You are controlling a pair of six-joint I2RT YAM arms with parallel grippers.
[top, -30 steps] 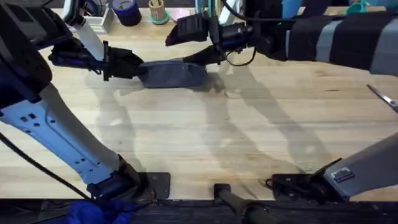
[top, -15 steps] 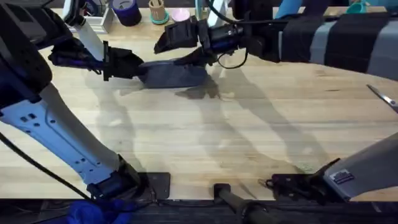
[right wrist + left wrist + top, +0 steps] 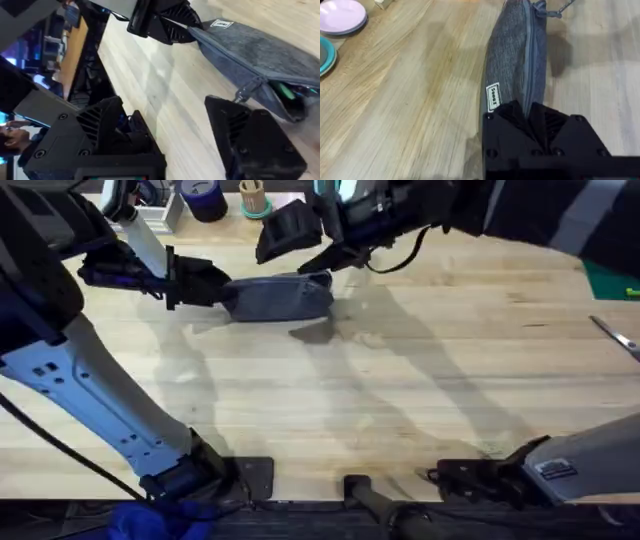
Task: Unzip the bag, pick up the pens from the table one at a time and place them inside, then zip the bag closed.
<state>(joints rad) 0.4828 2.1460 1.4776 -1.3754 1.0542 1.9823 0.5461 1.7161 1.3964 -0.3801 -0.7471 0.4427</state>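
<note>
At the table's [image 3: 400,400] far side we see the grey pouch [image 3: 280,298] held up off the table, our left gripper [image 3: 222,288] clamped on its end, our right gripper [image 3: 305,250] spread wide above its zipper pull [image 3: 245,91].

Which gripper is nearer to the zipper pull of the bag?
Right. The right gripper is open just beside the zipper pull; the left gripper is shut on the opposite end of the bag.

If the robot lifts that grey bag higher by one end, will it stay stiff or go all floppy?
Probably floppy: the bag is soft fabric, pinched flat at one end by the left gripper. The green pen inside may stiffen it somewhat. It seems unlikely to roll.
</note>
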